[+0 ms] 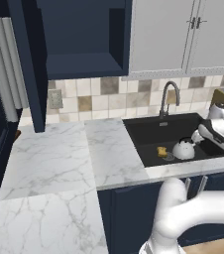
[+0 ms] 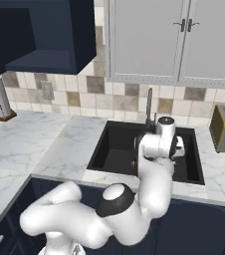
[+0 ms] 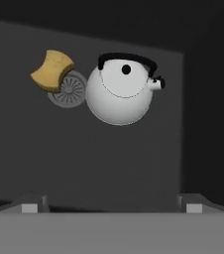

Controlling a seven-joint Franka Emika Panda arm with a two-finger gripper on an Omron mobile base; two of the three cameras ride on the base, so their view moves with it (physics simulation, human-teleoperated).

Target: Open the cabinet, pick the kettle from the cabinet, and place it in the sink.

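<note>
Kettle (image 3: 119, 92) sits on the floor of the sink (image 1: 139, 141), straight ahead of my jaws along their line of sight and clear of both fingertips. I see open basin floor between the tips and the kettle body in the hand view. The gripper (image 3: 111, 206) stands spread wide and holds nothing.

Orientation: the kettle is upright. Its black arched handle runs across the jaws' line, with the short spout pointing toward the right of the jaws. A yellow sponge (image 3: 53, 70) lies off to the left of the jaws, just beside the drain (image 3: 67, 92), and the kettle overlaps the drain's edge as seen from the hand.

From the left base camera the kettle (image 1: 184, 149) rests in the near part of the basin, with the hand just above and beside it on the side away from the sponge. The faucet (image 1: 169, 96) stands at the far rim, well apart from the hand. The cabinet (image 1: 84, 37) is open and its shelf looks bare.

Judgement: the placement appears done. The relation that matters now is clearance. I judge a straight pull-back along the jaws' own axis, away from the kettle, carries no risk of snagging the handle.
</note>
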